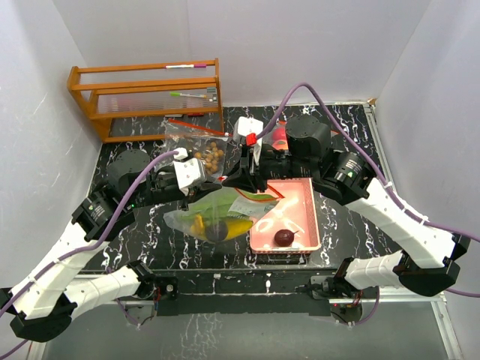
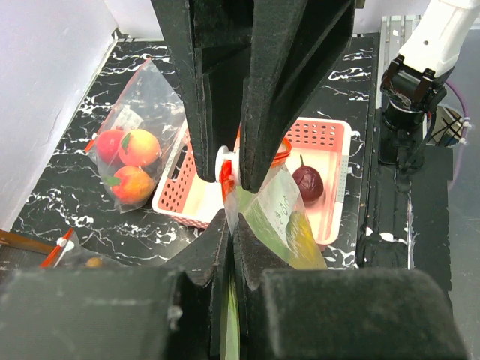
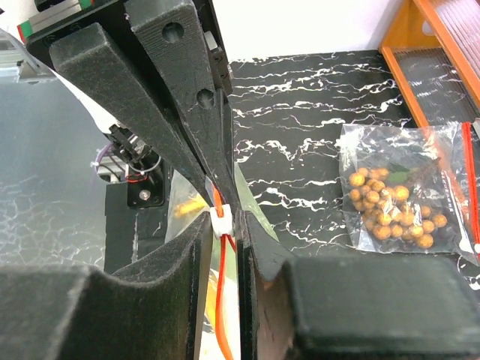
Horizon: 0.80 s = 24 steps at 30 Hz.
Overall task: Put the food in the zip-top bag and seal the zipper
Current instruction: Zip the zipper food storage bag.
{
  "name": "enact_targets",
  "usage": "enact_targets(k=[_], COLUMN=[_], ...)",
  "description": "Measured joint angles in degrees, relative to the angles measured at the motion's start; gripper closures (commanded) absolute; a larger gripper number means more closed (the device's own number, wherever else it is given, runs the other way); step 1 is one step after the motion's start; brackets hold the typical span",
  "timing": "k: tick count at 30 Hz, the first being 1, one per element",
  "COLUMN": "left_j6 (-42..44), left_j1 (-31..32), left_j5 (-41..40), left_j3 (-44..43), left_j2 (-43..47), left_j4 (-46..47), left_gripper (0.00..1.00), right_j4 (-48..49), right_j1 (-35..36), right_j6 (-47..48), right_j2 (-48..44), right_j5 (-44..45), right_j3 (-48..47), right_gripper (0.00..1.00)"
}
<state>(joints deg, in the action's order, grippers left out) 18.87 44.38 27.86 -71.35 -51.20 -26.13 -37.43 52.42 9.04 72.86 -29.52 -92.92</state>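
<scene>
left hand [image 2: 229, 225] clamped shut on zip-top bag [image 1: 196, 219] mouth edge, desk [image 1: 139, 236] centre. right hand [image 3: 225, 225] pinching white slider [image 2: 227, 163] on the zipper. banana [image 1: 236, 225] inside bag. dark purple fruit [image 1: 283, 238] sits in pink basket [image 1: 309, 217], 3 o'clock of bag. longan bunch [image 1: 212, 154] at 12 o'clock.

Left hand [image 2: 229, 225] pinching bag [image 2: 279, 217], fruit [image 2: 307, 184] in basket [image 2: 330, 135]

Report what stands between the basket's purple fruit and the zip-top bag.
Only the basket's low wall lies between fruit and bag; the left end effector and right end effector pinch its zipper edge.
</scene>
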Motion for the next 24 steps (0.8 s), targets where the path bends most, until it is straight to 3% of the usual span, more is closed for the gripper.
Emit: enact_targets(k=[10,14,20,21,23,24], left_j6=[0.0,0.4,1.4,1.5,1.6,1.5], left_j1=[0.0,0.0,0.0,0.0,0.0,0.0], left_j5=[0.0,0.2,1.9,2.0,2.2,2.3], left_j3=[0.0,0.0,0.0,0.0,0.0,0.0], left_j2=[0.0,-0.1,-0.1,-0.2,-0.4,-0.5], left_j4=[0.4,0.3,0.5,0.5,0.5,0.5], left_gripper=[1.0,0.82,0.82,0.84,1.0,1.0], right_j4=[0.0,0.0,-1.1,-1.5,-2.1,-2.3], right_j1=[-1.2,-1.6,-1.6,-1.6,-1.6,-1.6], right_j6=[-1.7,-1.8,-1.7,-1.7,-1.6,-1.6], right_j2=[1.6,2.3,2.3,2.3,2.3,2.3], right_j5=[-1.2,-2.4,-3.4,-3.5,-3.8,-3.9], right_j3=[-1.4,-1.8,-1.8,-1.8,-1.8,-1.8], right_gripper=[0.84,0.85,0.85,0.85,0.85,0.85])
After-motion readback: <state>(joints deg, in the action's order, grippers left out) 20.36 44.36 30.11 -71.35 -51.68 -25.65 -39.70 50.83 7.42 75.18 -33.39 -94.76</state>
